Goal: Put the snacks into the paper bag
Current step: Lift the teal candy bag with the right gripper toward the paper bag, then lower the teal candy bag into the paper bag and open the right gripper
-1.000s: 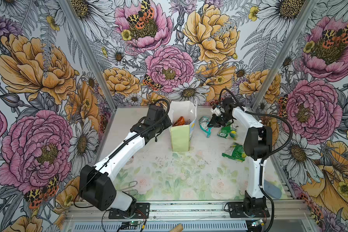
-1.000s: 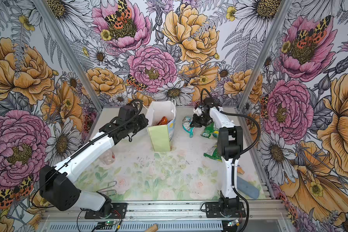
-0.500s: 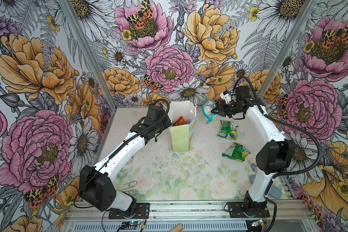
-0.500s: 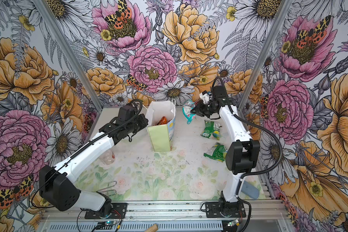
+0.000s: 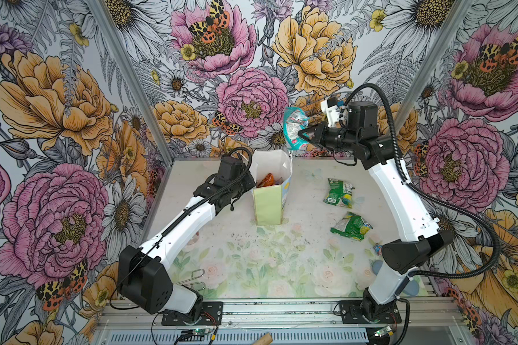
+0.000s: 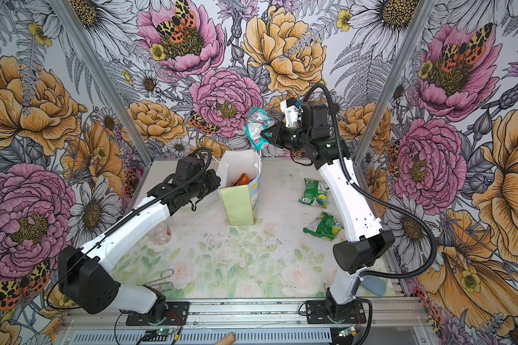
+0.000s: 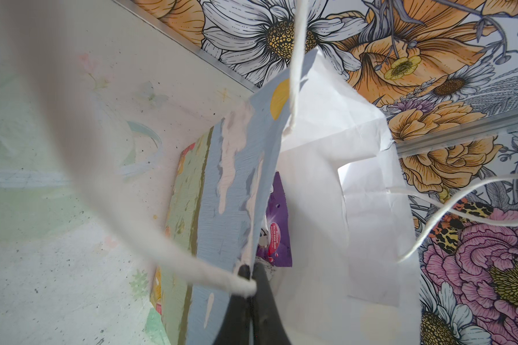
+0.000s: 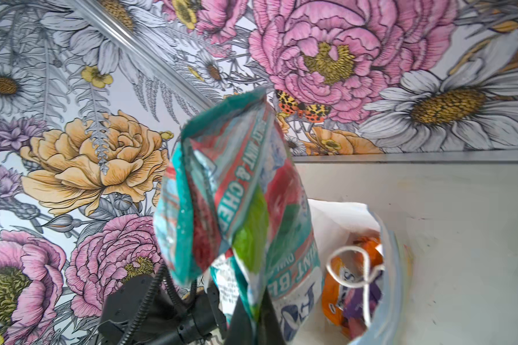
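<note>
The paper bag [image 5: 268, 206] [image 6: 240, 206] stands upright at the back middle of the table, mouth open. My left gripper [image 7: 250, 268] is shut on the bag's rim beside a white cord handle [image 7: 174, 254]. An orange packet [image 5: 266, 180] [image 8: 335, 298] and a purple packet [image 7: 277, 233] lie inside. My right gripper [image 5: 301, 134] [image 8: 259, 301] is shut on a teal packet [image 5: 293, 128] [image 6: 256, 128] [image 8: 231, 191], held in the air above the bag's far right corner. Two green packets [image 5: 338, 192] [image 5: 352, 228] lie on the table to the right. A tiny wrapped candy [image 5: 378, 248] sits by the right arm's elbow.
A blue-grey oval thing [image 6: 371, 285] lies at the front right near the right arm's base. A wire clip [image 5: 193, 277] rests at the front left. A clear plastic thing [image 6: 160, 234] sits under the left arm. Flowered walls close in the back and both sides.
My right gripper has lifted the teal packet off the table and carried it up and left, over the bag's far corner. The left arm and bag have stayed put.
</note>
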`<state>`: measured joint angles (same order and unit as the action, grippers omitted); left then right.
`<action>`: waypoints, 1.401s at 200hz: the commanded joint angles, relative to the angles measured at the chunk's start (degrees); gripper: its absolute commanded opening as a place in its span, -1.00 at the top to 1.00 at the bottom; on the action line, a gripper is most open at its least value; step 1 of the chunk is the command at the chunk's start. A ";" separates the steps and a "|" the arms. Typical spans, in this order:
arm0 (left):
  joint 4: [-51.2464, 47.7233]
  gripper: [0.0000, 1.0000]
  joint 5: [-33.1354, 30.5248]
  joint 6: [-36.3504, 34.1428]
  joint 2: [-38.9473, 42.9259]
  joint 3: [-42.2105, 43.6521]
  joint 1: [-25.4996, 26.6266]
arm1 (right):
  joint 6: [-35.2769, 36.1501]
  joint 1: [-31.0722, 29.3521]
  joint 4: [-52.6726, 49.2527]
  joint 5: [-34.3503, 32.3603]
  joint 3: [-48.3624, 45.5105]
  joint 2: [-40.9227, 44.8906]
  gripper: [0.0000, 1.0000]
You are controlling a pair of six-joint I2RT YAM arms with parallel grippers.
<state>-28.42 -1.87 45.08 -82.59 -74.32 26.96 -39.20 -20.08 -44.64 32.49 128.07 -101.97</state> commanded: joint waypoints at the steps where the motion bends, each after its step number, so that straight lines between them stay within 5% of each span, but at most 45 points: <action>1: 0.47 1.00 0.81 0.28 1.23 0.54 -0.46 | -2.19 -2.56 3.29 -3.41 5.08 -4.10 1.00; 45: 0.43 1.00 0.73 0.23 1.50 0.70 -0.48 | -3.07 -5.56 2.99 -3.87 5.64 -7.98 1.00; 168: 0.52 1.00 0.81 0.36 1.03 0.56 -0.43 | -2.41 -7.52 -3.33 -10.31 -10.18 -1.44 1.00; 280: 0.65 1.00 1.27 0.10 0.85 0.49 -0.63 | -2.49 -6.74 -5.89 -13.59 -6.49 -8.02 1.00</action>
<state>-28.40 -1.85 45.08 -82.59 -74.32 26.96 -41.58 -27.07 -51.66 20.51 117.75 -107.44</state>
